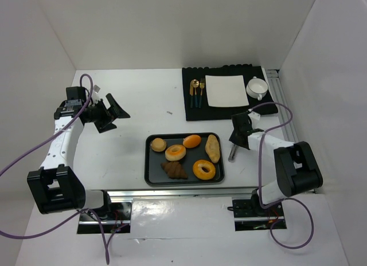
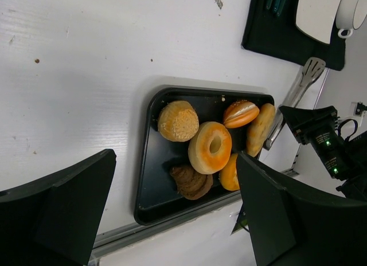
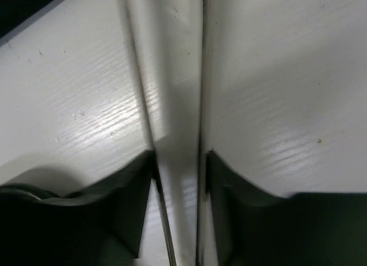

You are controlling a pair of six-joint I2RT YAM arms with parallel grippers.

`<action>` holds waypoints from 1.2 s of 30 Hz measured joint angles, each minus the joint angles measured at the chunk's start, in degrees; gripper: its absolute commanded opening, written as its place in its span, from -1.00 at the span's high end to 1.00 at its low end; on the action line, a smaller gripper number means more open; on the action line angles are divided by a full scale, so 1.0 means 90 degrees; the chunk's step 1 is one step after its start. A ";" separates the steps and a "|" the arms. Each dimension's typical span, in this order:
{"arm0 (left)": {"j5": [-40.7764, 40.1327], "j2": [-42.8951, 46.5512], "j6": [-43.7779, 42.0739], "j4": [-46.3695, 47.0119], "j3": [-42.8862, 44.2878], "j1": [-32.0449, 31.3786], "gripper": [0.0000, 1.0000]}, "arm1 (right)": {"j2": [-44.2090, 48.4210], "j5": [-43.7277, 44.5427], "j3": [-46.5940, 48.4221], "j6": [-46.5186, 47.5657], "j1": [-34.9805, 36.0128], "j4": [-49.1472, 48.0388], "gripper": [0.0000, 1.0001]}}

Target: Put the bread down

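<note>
My right gripper (image 3: 179,157) is clamping one pair of tongs (image 3: 175,105) beside the tray (image 1: 150,174). My left gripper (image 1: 113,116) is hanging wide, empty. Bread (image 1: 175,152) is sitting on the tray, six pieces: two rings (image 1: 203,169), bun (image 1: 158,144), oval roll (image 1: 191,141), loaf (image 1: 213,148), croissant (image 1: 174,170).

Shows a black tray (image 1: 148,163) on the white table (image 1: 132,94), near the front edge. Carries six pieces: a small round tan bun (image 1: 158,144) at back left, a glossy orange-brown oval roll (image 1: 191,141) beside it, an elongated pale tan loaf (image 1: 213,148) along the right side, a glazed ring (image 1: 175,152) in the middle, a second ring (image 1: 203,170) at front right, and a dark brown croissant (image 1: 174,170) at front. Shows the right gripper (image 1: 234,143) low over metal tongs (image 1: 232,155) just right of the tray, and the left gripper (image 1: 119,119) spread wide, well to the left. Further back: a black mat (image 1: 226,112) bearing cutlery (image 1: 196,93), a white square (image 1: 226,90) and a cup (image 1: 257,88).
</note>
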State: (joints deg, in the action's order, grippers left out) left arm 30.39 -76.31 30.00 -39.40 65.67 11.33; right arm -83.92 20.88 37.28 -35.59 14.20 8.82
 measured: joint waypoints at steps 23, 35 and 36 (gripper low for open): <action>-0.0005 -0.0058 0.0000 -0.0012 0.0039 0.0000 -0.99 | 0.2572 -0.1783 0.2176 0.0556 0.1173 0.4668 0.28; -0.0005 -0.0058 0.0000 -0.0012 0.0039 0.0000 -0.99 | 0.1780 -0.1562 0.3449 0.0017 0.2958 0.6353 -0.03; -0.0005 -0.0058 -0.0002 -0.0012 0.0039 0.0000 -0.99 | 0.1741 -0.1501 0.3490 -0.0036 0.3060 0.6441 -0.06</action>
State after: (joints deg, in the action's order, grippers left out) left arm 30.35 -76.84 29.98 -39.51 66.02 11.33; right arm -68.25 7.38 68.69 -35.92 41.74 66.78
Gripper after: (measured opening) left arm 0.995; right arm 0.513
